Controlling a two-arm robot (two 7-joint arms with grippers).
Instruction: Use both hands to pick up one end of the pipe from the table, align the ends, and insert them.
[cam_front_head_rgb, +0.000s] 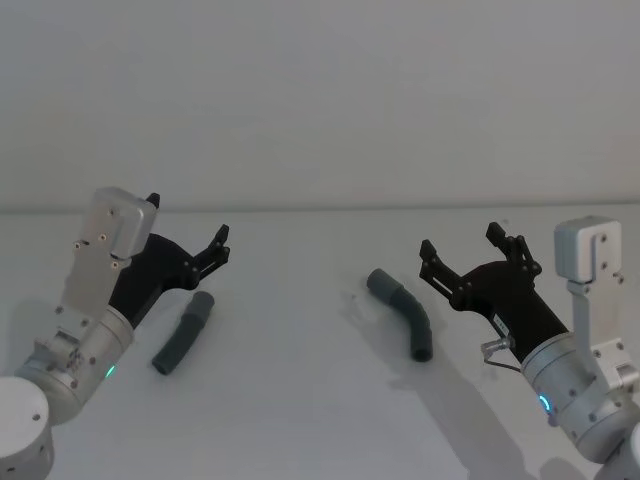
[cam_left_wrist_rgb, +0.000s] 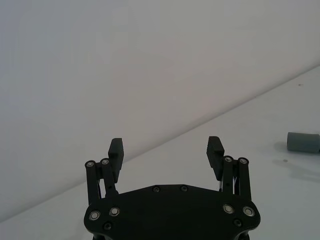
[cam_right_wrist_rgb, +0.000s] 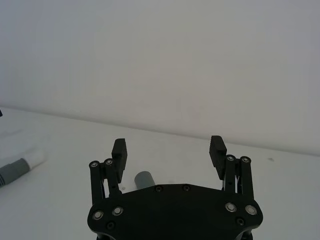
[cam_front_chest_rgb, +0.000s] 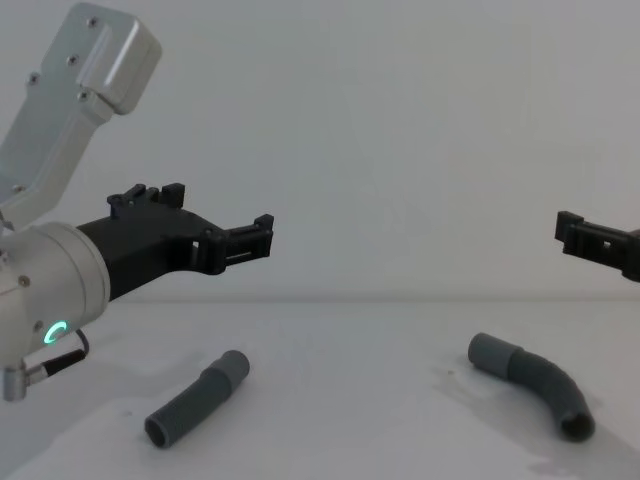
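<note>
Head view showed left gripper (cam_front_head_rgb: 190, 222) and right gripper (cam_front_head_rgb: 463, 242) wide open; short piece (cam_front_head_rgb: 183, 335) at eight o'clock, curved piece (cam_front_head_rgb: 408, 312) at four, seemed light, bendy, best pinched at cuffs (cam_front_head_rgb: 382, 283).

Left arm (cam_front_head_rgb: 95, 290) and right arm (cam_front_head_rgb: 590, 385) silver-grey, screw-dotted — left gripper (cam_front_head_rgb: 187, 220), right gripper (cam_front_head_rgb: 462, 240) black, skeletal, silver-pinned; teal light (cam_front_head_rgb: 109, 373) behind each.

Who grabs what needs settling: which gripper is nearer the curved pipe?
Right. The right gripper hovers just right of the curved pipe; the left gripper hovers far left, by the short pipe.
</note>
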